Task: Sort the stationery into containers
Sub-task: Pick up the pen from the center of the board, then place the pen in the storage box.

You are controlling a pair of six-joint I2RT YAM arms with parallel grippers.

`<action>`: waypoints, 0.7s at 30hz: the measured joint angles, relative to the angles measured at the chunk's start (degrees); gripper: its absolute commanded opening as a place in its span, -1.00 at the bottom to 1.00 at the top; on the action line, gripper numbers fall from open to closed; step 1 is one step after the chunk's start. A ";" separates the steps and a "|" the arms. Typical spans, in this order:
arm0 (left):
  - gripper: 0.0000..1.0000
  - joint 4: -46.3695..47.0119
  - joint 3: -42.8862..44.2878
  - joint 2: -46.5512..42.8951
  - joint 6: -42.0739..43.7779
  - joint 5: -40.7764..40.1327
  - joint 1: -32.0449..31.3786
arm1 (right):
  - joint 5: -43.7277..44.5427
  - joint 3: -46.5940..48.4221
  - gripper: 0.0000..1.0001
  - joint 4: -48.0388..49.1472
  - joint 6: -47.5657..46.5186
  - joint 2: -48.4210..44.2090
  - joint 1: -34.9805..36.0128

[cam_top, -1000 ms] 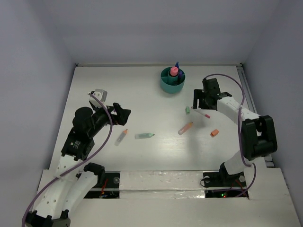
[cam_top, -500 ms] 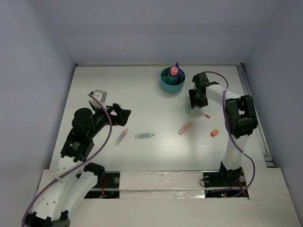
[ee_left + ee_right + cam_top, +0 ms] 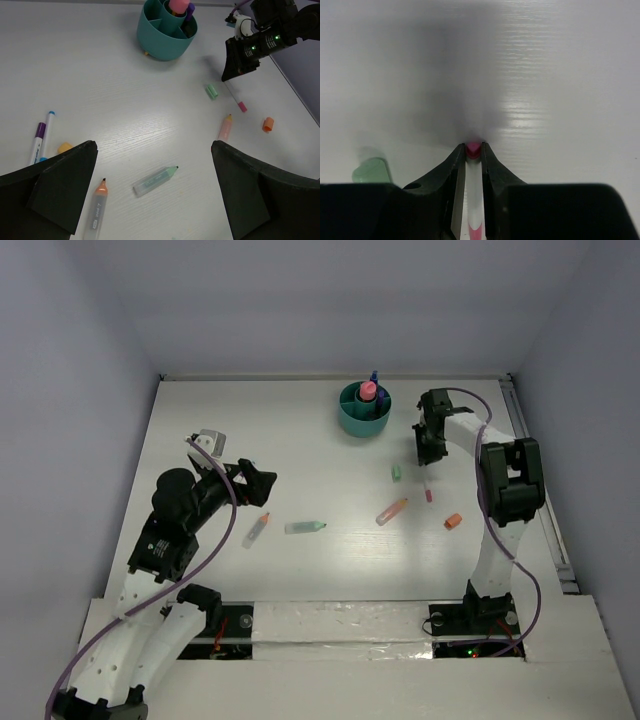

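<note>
White-shelled left arm (image 3: 112, 658) and right arm (image 3: 494, 552), black joints (image 3: 520, 485), purple cables (image 3: 236, 508), black wedge-shaped jaws, green wrist lights (image 3: 252, 48)

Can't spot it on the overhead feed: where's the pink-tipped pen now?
Right wrist view: the pink-tipped pen is pinched in the right tool, on the right side of the table, just right of the green cap.

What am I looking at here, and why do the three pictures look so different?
The left arm and right arm are robots bolted at the edge of a table, sorting pens. One picture looks down from above; the other two come from cameras on the wrists. A teal organiser holds some pens. A green highlighter, an orange cap and other pieces lie loose on the table. The right gripper pinches a pink-tipped pen; the left gripper hangs open, empty.
</note>
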 measured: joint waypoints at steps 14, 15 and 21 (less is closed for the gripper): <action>0.95 0.02 0.00 0.81 0.15 -0.55 0.00 | -2.05 -2.62 -1.00 8.07 2.58 -20.00 1.14; 0.95 0.02 0.00 0.85 0.17 -0.63 0.00 | -2.89 -2.54 -1.00 9.88 3.06 -22.27 1.84; 0.95 0.02 0.00 2.19 0.28 -1.27 0.24 | -5.44 -1.25 -1.00 24.04 4.57 -26.77 11.23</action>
